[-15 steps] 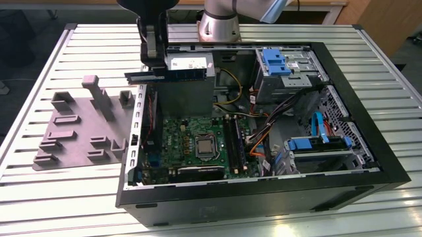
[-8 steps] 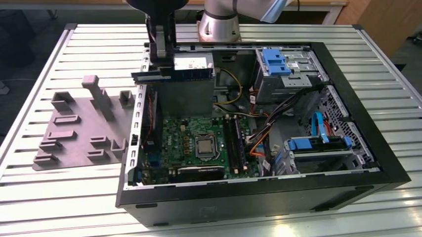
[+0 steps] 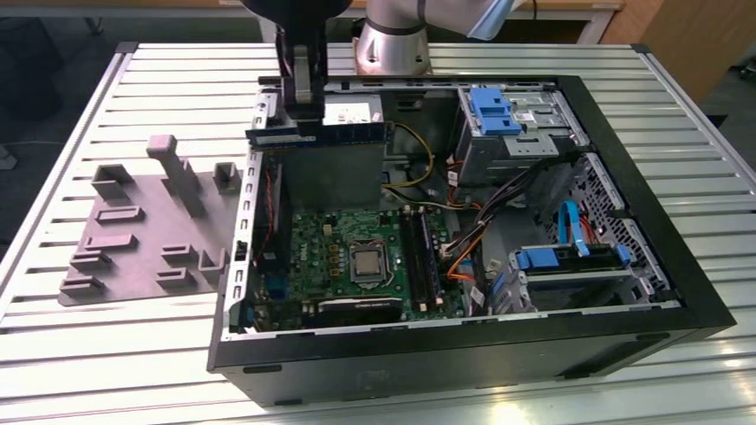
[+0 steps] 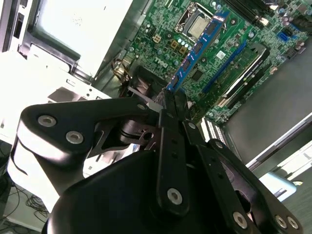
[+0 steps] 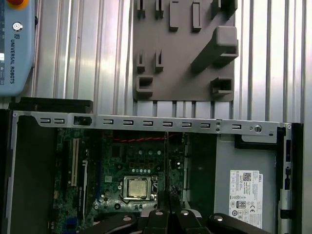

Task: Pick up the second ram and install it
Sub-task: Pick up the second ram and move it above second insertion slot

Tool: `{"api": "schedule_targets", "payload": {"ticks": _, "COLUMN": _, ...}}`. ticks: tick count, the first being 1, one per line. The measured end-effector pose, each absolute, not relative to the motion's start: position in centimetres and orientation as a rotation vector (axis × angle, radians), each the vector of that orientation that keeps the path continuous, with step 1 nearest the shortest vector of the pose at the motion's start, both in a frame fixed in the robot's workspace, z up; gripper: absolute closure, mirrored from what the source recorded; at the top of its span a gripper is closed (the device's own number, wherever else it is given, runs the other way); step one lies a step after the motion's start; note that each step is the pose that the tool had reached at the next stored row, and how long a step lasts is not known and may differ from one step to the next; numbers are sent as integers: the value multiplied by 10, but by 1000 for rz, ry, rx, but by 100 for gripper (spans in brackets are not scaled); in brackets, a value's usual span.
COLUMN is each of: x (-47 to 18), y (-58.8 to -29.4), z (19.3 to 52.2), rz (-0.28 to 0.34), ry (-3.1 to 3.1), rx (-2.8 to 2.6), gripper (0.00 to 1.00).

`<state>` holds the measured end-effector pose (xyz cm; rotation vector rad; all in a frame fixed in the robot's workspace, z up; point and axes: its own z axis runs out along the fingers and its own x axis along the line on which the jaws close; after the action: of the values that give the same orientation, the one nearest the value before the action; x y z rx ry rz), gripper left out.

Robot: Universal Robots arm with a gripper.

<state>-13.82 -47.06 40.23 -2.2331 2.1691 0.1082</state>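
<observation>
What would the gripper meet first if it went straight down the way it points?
Probably the green board beside the processor socket, struck first by the second ram that the gripper holds; depth is unclear.

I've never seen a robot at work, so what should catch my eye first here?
The gripper holds the second ram level above the open computer case, near its grey power-supply box. Below lies the green motherboard with its processor socket; a grey plastic tray sits beside the case, on the exterior view's left.
</observation>
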Motion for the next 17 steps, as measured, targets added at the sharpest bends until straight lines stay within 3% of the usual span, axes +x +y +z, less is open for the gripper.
{"api": "schedule_targets", "payload": {"ticks": 17, "x": -119, "y": -471, "z": 402, "rz": 108, "ry": 2169, "rx": -2233, "gripper": 89}}
